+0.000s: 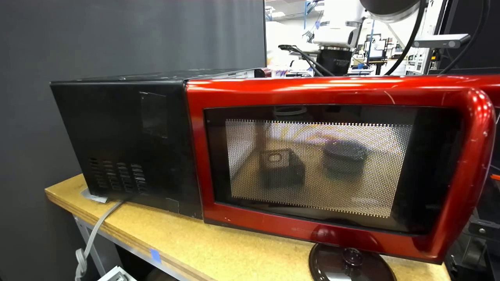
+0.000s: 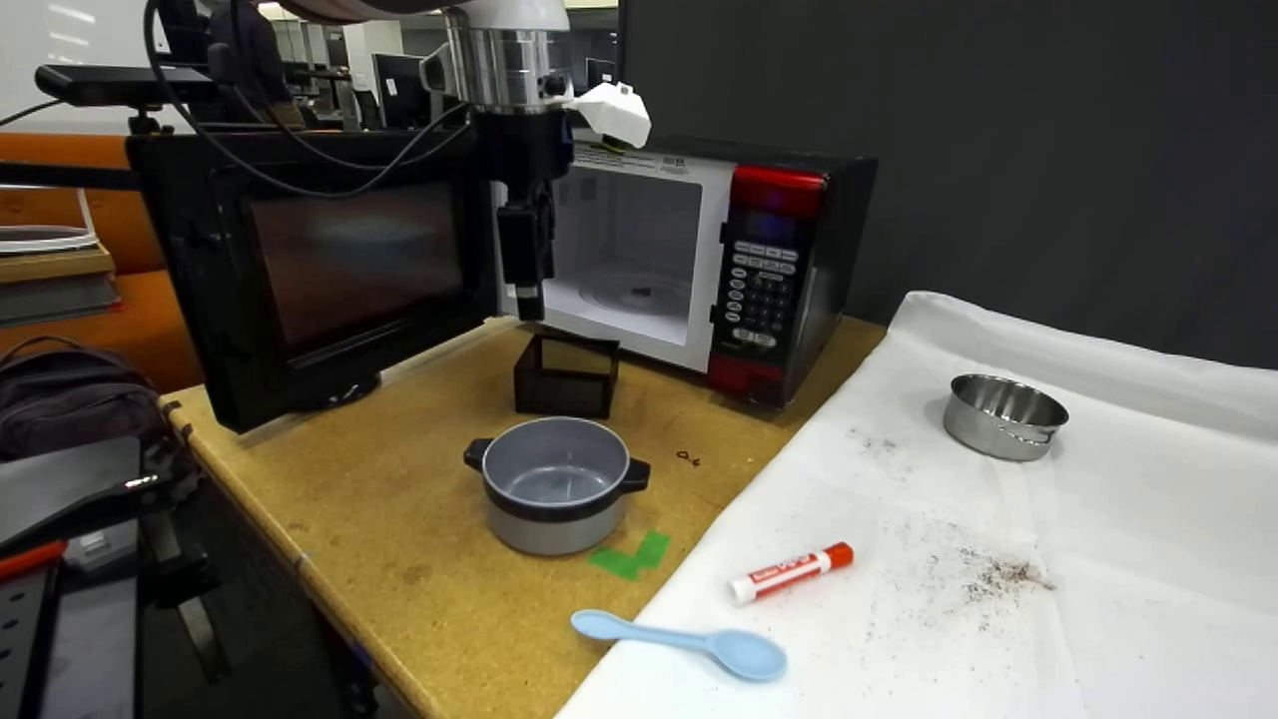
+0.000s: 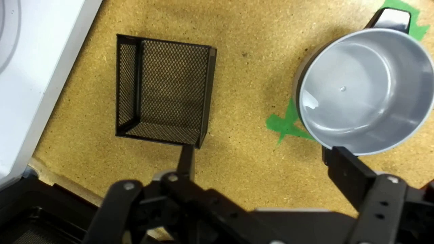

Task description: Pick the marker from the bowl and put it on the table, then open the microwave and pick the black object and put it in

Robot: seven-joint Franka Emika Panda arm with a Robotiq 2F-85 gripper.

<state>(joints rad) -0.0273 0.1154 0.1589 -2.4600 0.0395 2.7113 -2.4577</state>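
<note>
Black mesh box (image 3: 166,88), the thing I am to put away, sits mouth-up on the bench (image 3: 244,81) in the wrist view, between the microwave (image 3: 37,61) and the grey pot (image 3: 362,101). My claw (image 3: 263,152) is spread wide and pinches nothing; I judge that gap is meant to straddle one thin wall of the box rather than the whole of it. Green tape (image 3: 283,125) beside the pot looks meant to mark its place.

In an exterior view the door (image 2: 329,260) is swung well aside, giving me a way into the cavity (image 2: 634,240), and the box stands just before the opening, so I expect a short carry. The marker (image 2: 791,573) lies on the white sheet (image 2: 1148,559), outside the silver bowl (image 2: 983,431), which I take for the task's bowl, so that part looks done.

In an exterior view the door hides the lower part of my claw; box and pot show dimly through its window (image 1: 318,171). A dark lid (image 1: 332,263) lies beneath the door's lower edge; whether the two touch is unclear. Should I brush the door while lifting, it could swing in on me, so I would keep clear of it.
</note>
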